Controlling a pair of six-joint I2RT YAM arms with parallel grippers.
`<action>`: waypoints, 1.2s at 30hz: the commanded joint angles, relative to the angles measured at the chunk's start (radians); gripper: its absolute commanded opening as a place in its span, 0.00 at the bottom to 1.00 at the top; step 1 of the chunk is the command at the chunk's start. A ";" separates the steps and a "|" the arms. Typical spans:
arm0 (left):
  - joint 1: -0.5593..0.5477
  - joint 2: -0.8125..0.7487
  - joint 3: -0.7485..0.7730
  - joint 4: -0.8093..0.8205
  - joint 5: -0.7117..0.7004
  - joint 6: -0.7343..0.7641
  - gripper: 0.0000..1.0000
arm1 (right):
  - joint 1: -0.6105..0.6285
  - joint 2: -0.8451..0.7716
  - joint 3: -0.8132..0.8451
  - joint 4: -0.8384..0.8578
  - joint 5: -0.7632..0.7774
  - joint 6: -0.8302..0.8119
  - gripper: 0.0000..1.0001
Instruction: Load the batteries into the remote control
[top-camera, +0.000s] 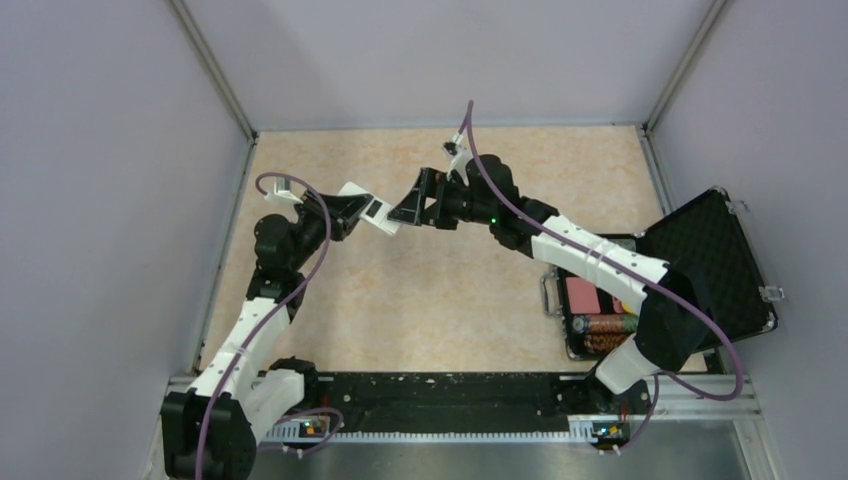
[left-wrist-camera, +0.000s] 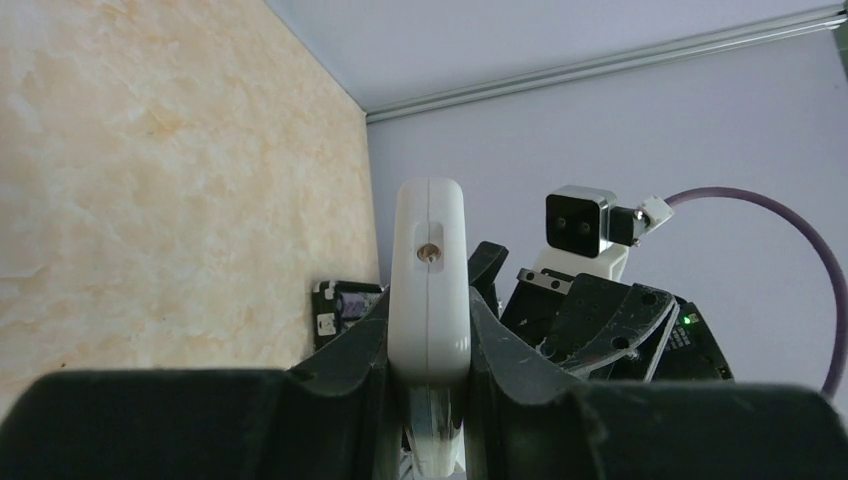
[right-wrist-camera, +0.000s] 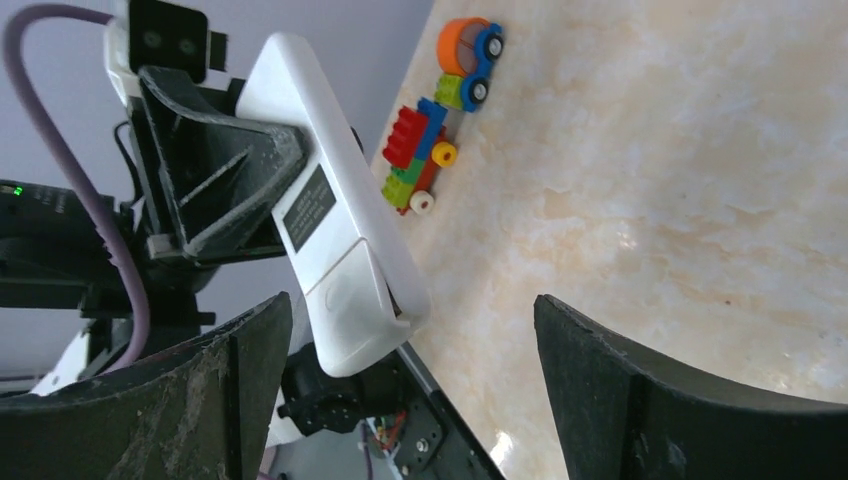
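Illumination is bright, even and diffuse in all three views, arriving from above.

Top view: the remote control and the arms throw only faint, soft-edged shadows on the table beneath the remote control. Focus is sharp throughout. The frame rails lean outward from the remote control toward the picture corners, a wide-angle effect.

Left wrist view: the remote control is sharp. The left fingers flanking it are dark and soften to blur below it.

Right wrist view: pale glare patches lie on the table right of the remote control. The right fingers below it are underexposed, with scuffs still legible.
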 joint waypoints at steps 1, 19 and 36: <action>0.004 -0.007 0.036 0.145 0.010 -0.084 0.00 | -0.005 -0.033 -0.036 0.173 -0.011 0.094 0.87; 0.004 -0.006 -0.013 0.311 0.000 -0.258 0.00 | -0.004 -0.021 -0.134 0.261 -0.040 0.181 0.62; 0.002 0.012 0.010 0.410 0.025 -0.479 0.00 | 0.044 0.099 -0.062 0.323 0.004 0.167 0.55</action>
